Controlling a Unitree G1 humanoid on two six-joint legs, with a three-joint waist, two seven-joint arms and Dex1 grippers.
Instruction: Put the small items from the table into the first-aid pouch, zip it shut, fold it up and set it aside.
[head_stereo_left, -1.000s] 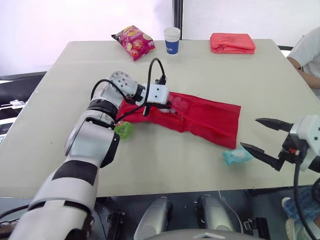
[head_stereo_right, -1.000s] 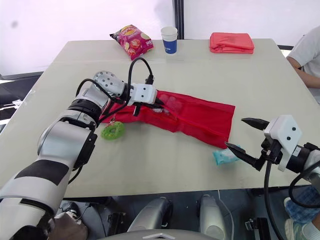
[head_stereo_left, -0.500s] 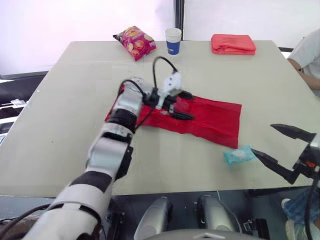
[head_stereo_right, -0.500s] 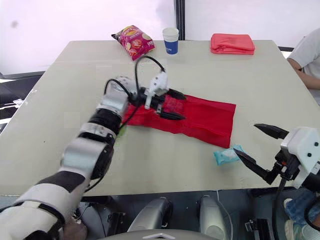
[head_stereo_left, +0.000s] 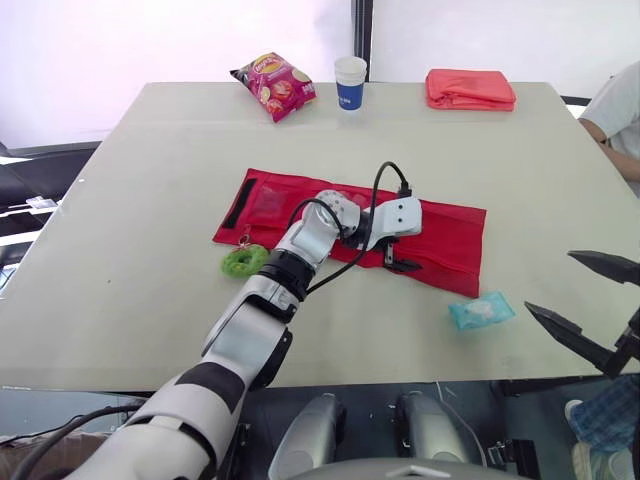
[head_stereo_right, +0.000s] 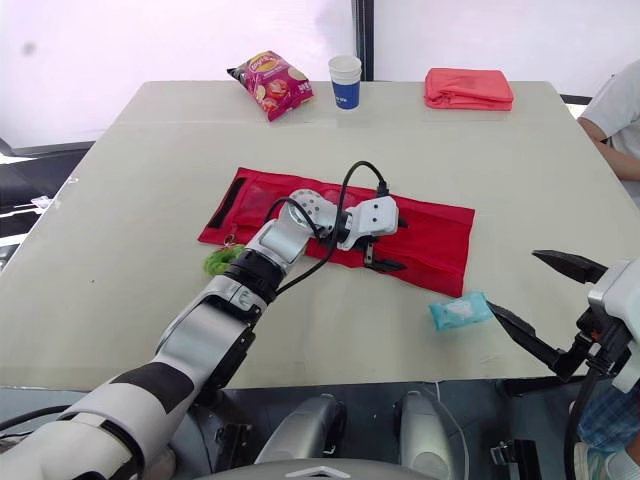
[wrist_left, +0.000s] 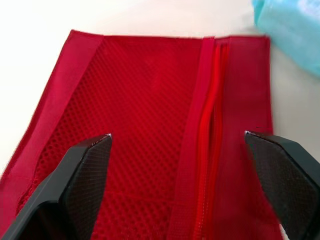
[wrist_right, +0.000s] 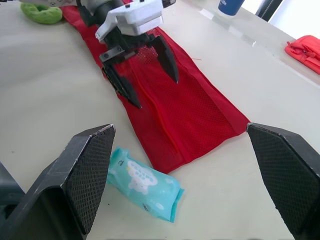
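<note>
Red pouch (head_stereo_left: 445, 225) lies flat on the table (head_stereo_left: 150, 190). The left gripper (wrist_right: 156, 92) is open just above its zipper. The right gripper (head_stereo_right: 513, 280) is open too, near the blue pack (head_stereo_right: 460, 311) by the pouch's corner. It should probably pinch the pack gently across its middle.

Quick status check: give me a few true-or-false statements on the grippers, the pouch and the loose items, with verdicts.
1. The left gripper is open over the red pouch. True.
2. The wipes packet is inside the pouch. False: it lies on the table beside the pouch.
3. The right gripper holds the wipes packet. False: it is open, apart from the packet.
4. The green ring lies on the table by the pouch. True.
</note>
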